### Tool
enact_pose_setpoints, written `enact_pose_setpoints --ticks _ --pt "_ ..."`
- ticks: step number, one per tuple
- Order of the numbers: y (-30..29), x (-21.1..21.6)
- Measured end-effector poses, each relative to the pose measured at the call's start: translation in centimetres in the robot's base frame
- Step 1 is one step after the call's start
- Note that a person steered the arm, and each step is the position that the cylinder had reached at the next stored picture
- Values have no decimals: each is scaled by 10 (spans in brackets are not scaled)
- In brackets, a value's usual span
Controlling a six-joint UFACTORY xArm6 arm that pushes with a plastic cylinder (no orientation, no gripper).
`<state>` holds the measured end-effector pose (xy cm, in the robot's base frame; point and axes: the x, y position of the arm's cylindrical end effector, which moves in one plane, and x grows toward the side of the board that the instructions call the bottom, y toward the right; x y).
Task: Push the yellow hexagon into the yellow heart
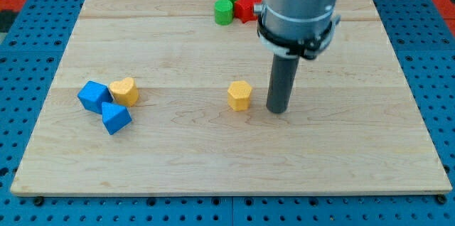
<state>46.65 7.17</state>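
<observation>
A pale wooden bench (213, 162) lies on a blue perforated base. The yellow hexagon (240, 95) sits near the middle of the board, compact, with no clear long axis; one flat face is turned toward the view's bottom. My tip (277, 111) rests just to its right, close but with a narrow gap showing. There is no gripper here, only the dark rod, so nothing is grasped. The yellow heart (125, 92) lies well apart toward the view's left, touching a blue block (93, 96), with a second blue block (115, 119) just below. Green blocks (226, 4) and a red block (247, 7) cluster at the view's top.
</observation>
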Motion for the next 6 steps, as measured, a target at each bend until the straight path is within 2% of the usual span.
enact_pose_setpoints --ticks 1,2,3,4,5,6 --pt "-23 -45" --pt "-53 -37" --pt "4 -22" --pt "29 11" --pt "-52 18" --pt "-125 6"
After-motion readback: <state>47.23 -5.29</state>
